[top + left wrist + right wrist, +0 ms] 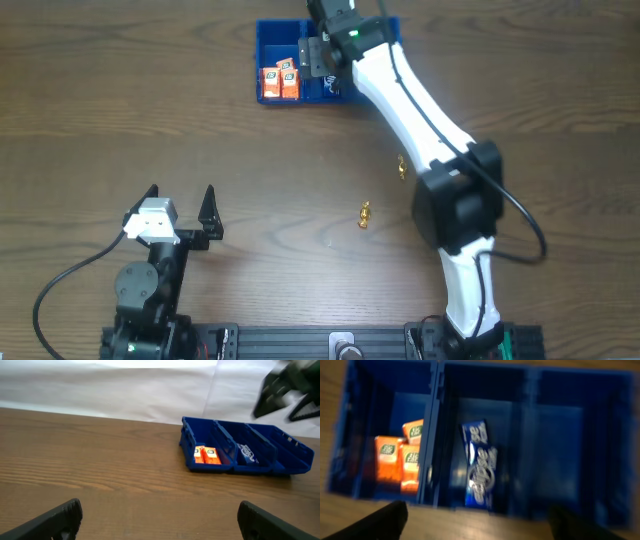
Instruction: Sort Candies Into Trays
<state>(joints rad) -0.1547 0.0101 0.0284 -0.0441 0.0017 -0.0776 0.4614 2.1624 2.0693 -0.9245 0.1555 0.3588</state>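
The right hand (477, 516) is hovering over the blue tray (268, 35), which is sitting at the far edge of the table (150, 120), near its middle. The fingers are standing wide apart and are gripping nothing. The left hand (181, 196) is resting near the near-left corner of the table, also wide open and empty.

The tray is looking like hard moulded plastic, with three deep compartments divided by thin walls. Flat orange boxes (400, 460) are lying in one end compartment. Two blue packs (481, 465) in glossy wrappers are lying overlapped in the middle one. One gold candy (365, 215) and a second gold candy (400, 167) are lying on the bare wood, a little right of the table's middle and well apart from the tray.

I am judging that the gold ones are next, and that the other end compartment (560, 450) is meant for them. To do this well, the right hand should be rising clear of the tray walls before travelling. The gold candies are small, and their foil is probably slippery. The hand should be coming straight down with its fingers narrowed, then closing gently across the body of one candy and not on its twisted ends.
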